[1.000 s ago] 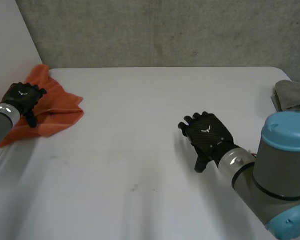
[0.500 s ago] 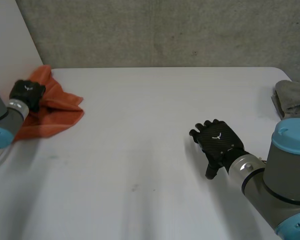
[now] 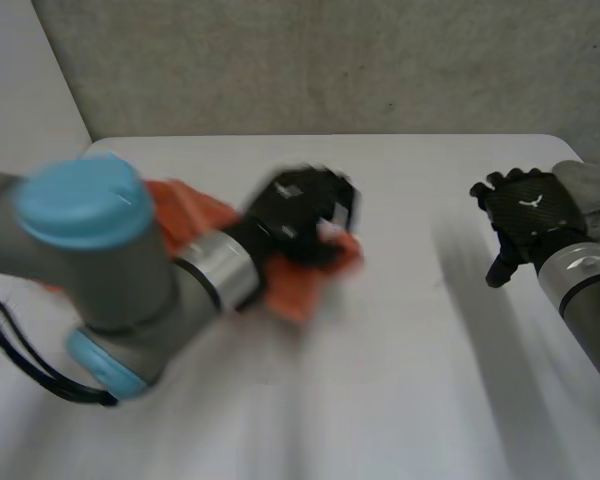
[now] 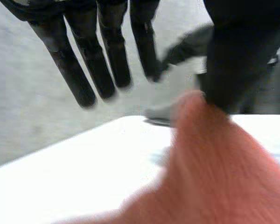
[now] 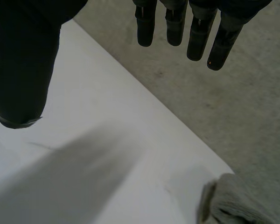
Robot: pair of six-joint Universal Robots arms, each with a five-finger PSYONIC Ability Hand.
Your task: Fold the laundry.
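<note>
An orange cloth (image 3: pixel 302 287) hangs from my left hand above the middle of the white table (image 3: pixel 380 400), trailing back under my left arm. My left hand (image 3: pixel 298 208) holds its far end. In the left wrist view the fingers (image 4: pixel 107 60) are straight and spread, and the orange cloth (image 4: pixel 214 177) rises in a peak that touches the thumb. My right hand (image 3: pixel 528 222) hovers at the table's right side with straight fingers (image 5: pixel 177 23), holding nothing. A grey cloth (image 3: pixel 592 187) lies just beyond it at the right edge.
The grey cloth (image 5: pixel 229 205) sits at the table's far right corner, past my right hand's fingertips. A concrete wall (image 3: pixel 330 60) runs behind the table. My left arm's big joint (image 3: pixel 90 250) reaches across the table's left half.
My left arm has swung from the far left to the middle, bringing the orange cloth with it; its fingers closed. My right hand drew back toward the grey cloth.
</note>
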